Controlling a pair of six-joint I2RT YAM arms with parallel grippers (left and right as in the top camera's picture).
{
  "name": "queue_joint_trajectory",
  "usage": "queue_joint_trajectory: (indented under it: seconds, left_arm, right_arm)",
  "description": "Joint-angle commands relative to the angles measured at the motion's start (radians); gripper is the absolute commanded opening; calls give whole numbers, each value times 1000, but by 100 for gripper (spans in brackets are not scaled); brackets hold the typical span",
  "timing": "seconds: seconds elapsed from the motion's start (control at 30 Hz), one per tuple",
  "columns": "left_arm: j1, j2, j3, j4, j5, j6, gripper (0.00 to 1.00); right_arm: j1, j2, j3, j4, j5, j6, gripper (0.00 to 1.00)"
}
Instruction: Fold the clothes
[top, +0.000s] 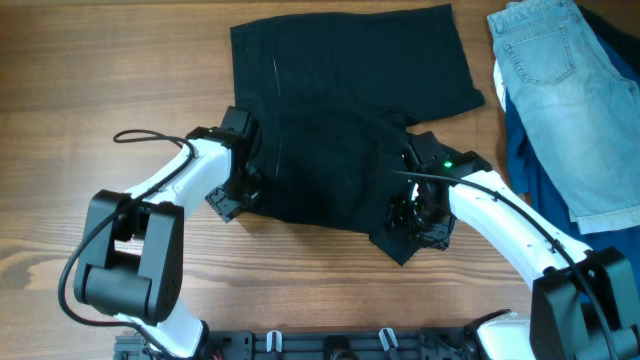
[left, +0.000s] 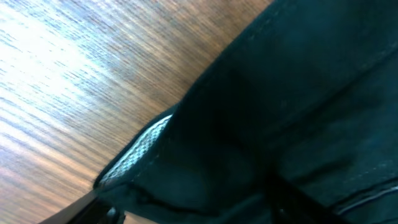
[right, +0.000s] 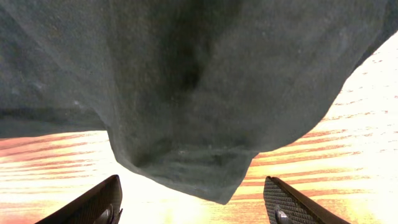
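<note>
The clothes (top: 340, 110), a plain black garment, lie spread across the middle of the wooden table, with the near part bunched. My left gripper (top: 243, 185) is at the garment's left edge. In the left wrist view black cloth (left: 298, 93) shows a textured strip at its edge, and both fingertips show at the bottom. My right gripper (top: 412, 218) is at the near right corner. Its fingers (right: 93, 205) stand wide apart, and a corner of the cloth (right: 186, 74) hangs just ahead of them, with nothing pinched.
A light blue denim garment (top: 575, 90) lies at the far right on top of a royal blue one (top: 530, 170), close to my right arm. Bare wooden table (top: 100, 60) stretches to the left and along the front edge.
</note>
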Motion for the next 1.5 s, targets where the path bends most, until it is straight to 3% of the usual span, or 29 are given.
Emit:
queue_joint_trajectory:
  seconds: [0.0, 0.03, 0.07, 0.47, 0.57, 0.6, 0.67, 0.7, 0.93, 1.17, 1.23, 1.3, 1.37, 1.47]
  left_arm:
    - [-13, 14, -87, 112, -19, -58, 40]
    - [-13, 14, -101, 142, -28, -58, 18]
    - [-12, 14, -109, 165, -41, -58, 4]
    - [-12, 14, -109, 195, -68, -55, 4]
    - [-12, 14, -109, 192, -68, -53, 4]
    - [-12, 14, -109, 190, -68, -53, 4]
    - [-12, 14, -109, 188, -69, -50, 4]
    - [-12, 13, -109, 185, -69, -44, 4]
    - [85, -80, -108, 90, -76, 3, 4]
    - [121, -130, -109, 73, -75, 60, 4]
    - [121, -130, -109, 64, -75, 60, 4]
    - [121, -130, -109, 57, -75, 60, 4]
    - [120, -130, -109, 53, -75, 60, 4]
    - [120, -130, -109, 53, -75, 60, 4]
  right_arm:
    - [4, -17, 0, -9, 10, 8, 73]
    - [8, -17, -2, -21, 11, 5, 73]
    - [16, -17, -9, -23, 12, -8, 73]
    - [40, -17, -179, 158, -40, -4, 70]
    - [40, -17, -179, 222, -43, -4, 59]
    - [40, -17, -179, 235, -43, -4, 49]
    - [38, -17, -178, 246, -42, -5, 12]
    - [32, -18, -175, 245, -42, -8, 4]
    - [-181, -139, 0, 19, -33, -174, 4]
    - [-431, -159, 67, -132, -29, -348, 24]
    - [-436, -159, 67, -153, -36, -374, 36]
    - [-435, -159, 67, -170, -71, -397, 61]
    - [-433, -159, 67, -184, -116, -401, 73]
    - [-372, -159, 66, -206, -133, -396, 73]
